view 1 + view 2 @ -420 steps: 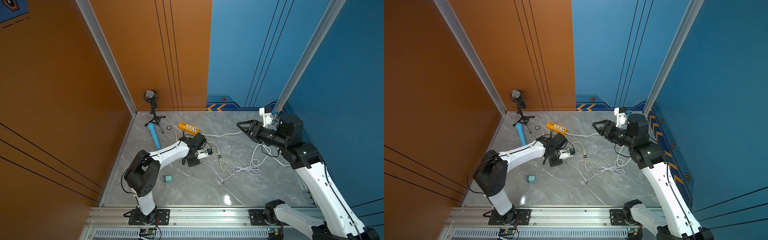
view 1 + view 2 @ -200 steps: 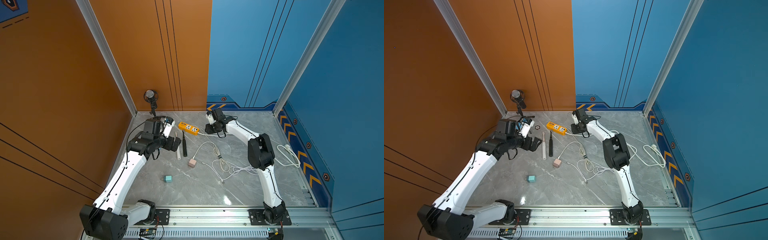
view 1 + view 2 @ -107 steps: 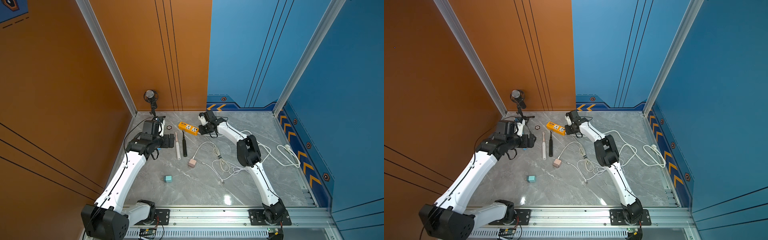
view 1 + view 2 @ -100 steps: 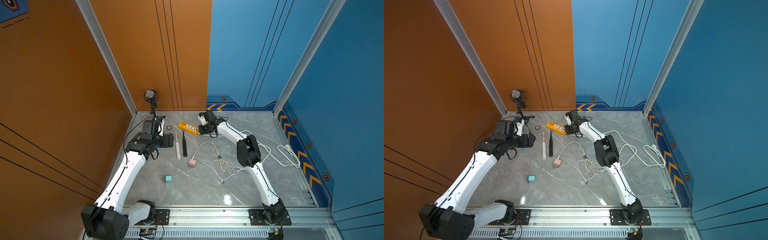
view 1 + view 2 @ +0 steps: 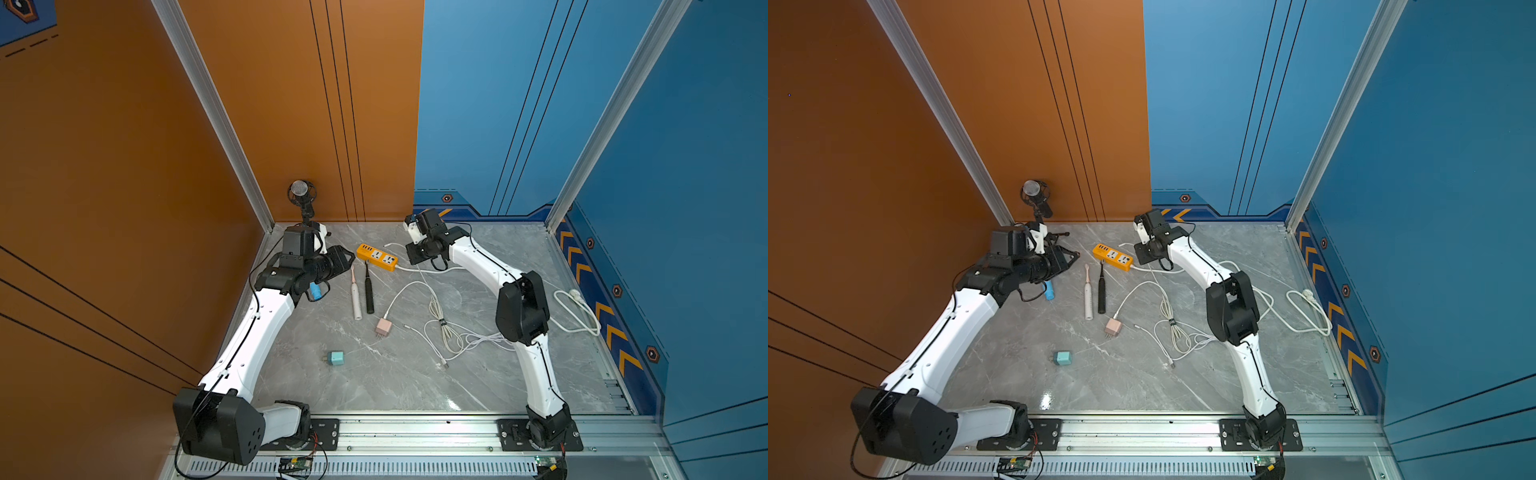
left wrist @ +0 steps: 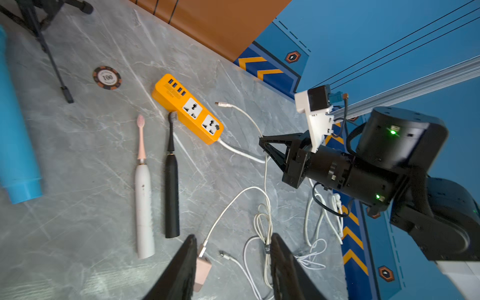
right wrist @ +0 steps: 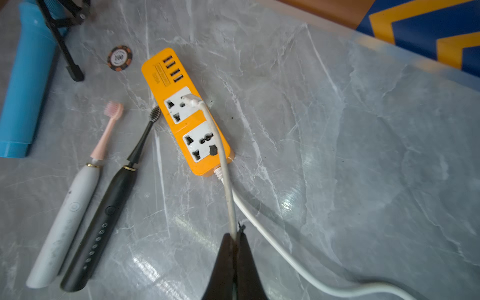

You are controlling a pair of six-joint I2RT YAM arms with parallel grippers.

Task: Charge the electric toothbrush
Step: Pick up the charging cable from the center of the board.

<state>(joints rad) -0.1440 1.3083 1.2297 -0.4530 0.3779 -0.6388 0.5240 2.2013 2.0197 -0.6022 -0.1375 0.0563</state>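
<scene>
The right claw (image 7: 235, 235) is clenched on a thin white cable (image 7: 226, 168), but well back from the plug (image 7: 191, 100), which pokes out over the orange power strip (image 7: 187, 117); I can't tell whether it rests on the strip or hangs just above it. That long limp stretch is my main worry: the plug will likely wag and twist when the arm moves, so lining it up with any small port looks chancy, and the thin cable could slide through the claw. The white toothbrush (image 7: 67, 215) and the black toothbrush (image 7: 104, 218) lie side by side on the table (image 5: 374, 386), just beside the strip, the black one's bristles close against its edge. Nothing holds them. The left claw (image 6: 231, 239) hangs near them with its jaws apart, gripping nothing. Both handles look round and smooth, so a plug pushed at one would probably shove or roll it away instead of seating. They lie so close that a grab at one could knock the other. The cable's other end runs back toward a loose tangle of cords (image 5: 453, 336) by a pink adapter (image 5: 383, 327), and a hard pull may drag that along.
</scene>
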